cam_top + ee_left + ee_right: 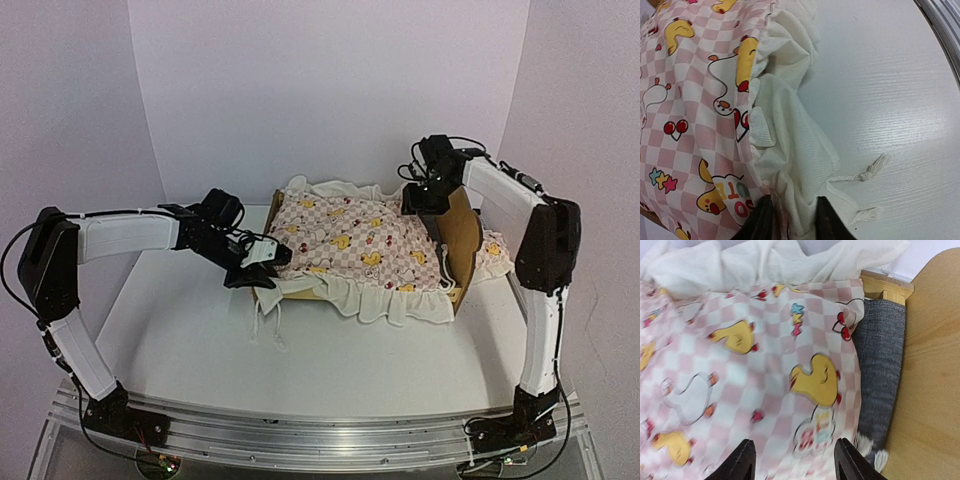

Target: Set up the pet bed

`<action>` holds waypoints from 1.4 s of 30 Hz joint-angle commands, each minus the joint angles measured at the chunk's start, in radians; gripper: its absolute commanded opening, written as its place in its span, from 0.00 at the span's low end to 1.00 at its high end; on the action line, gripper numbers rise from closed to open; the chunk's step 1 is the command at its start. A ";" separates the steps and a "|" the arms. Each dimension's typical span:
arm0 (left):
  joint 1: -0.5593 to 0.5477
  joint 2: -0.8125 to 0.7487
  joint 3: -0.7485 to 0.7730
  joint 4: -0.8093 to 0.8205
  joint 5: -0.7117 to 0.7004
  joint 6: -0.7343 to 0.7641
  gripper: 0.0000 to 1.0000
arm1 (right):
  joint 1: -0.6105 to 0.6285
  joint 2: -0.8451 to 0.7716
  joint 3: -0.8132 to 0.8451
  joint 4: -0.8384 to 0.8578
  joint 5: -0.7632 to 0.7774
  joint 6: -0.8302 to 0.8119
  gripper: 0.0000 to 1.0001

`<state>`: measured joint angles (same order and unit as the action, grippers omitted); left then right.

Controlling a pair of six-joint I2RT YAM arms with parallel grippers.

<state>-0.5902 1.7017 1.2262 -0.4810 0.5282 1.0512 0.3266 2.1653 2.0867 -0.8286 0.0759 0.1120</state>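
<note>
The left fingers (262, 270) straddle the quilt's (350, 235) cream ruffle (790, 150), slightly parted; whether they pinch it is unclear. The right fingers (412, 211) are spread wide, empty, just above the quilt. The pet bed (463, 240) sits on the desk (350, 350) between both, headboard (930, 365) beside the right fingers.

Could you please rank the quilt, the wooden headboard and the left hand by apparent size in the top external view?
1. quilt
2. wooden headboard
3. left hand, a close call with the headboard, which is seen nearly edge-on.
</note>
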 commanded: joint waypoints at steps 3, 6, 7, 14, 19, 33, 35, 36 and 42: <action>0.010 -0.013 0.140 -0.121 0.102 0.094 0.51 | 0.086 -0.310 -0.093 -0.256 -0.066 0.022 0.55; 0.010 -0.023 0.207 -0.259 0.207 0.155 0.59 | 0.088 -0.374 -0.078 -0.389 0.008 0.107 0.57; 0.010 -0.025 0.227 -0.281 0.235 0.159 0.60 | 0.088 -0.396 -0.071 -0.416 0.049 0.121 0.60; 0.009 -0.026 0.207 0.080 0.237 -0.362 0.62 | 0.012 -0.438 -0.097 -0.565 0.189 0.146 0.69; 0.009 -0.027 0.169 0.181 0.203 -0.454 0.62 | -0.027 -0.385 -0.112 -0.560 0.294 0.103 0.67; 0.009 -0.175 0.000 0.270 0.104 -0.463 0.62 | 0.050 -0.394 -0.212 -0.422 -0.008 0.015 0.15; 0.009 -0.192 -0.017 0.258 0.126 -0.434 0.62 | 0.123 -0.385 -0.197 -0.400 -0.020 -0.022 0.14; 0.009 -0.197 -0.025 0.255 0.136 -0.420 0.62 | 0.158 -0.374 -0.182 -0.395 -0.030 -0.039 0.14; 0.002 -0.177 -0.018 0.231 0.195 -0.395 0.62 | 0.315 -0.289 -0.104 -0.366 -0.067 -0.011 0.18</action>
<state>-0.5832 1.5311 1.2082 -0.2523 0.6702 0.6266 0.4985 1.8339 1.9229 -1.2740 0.2029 0.2119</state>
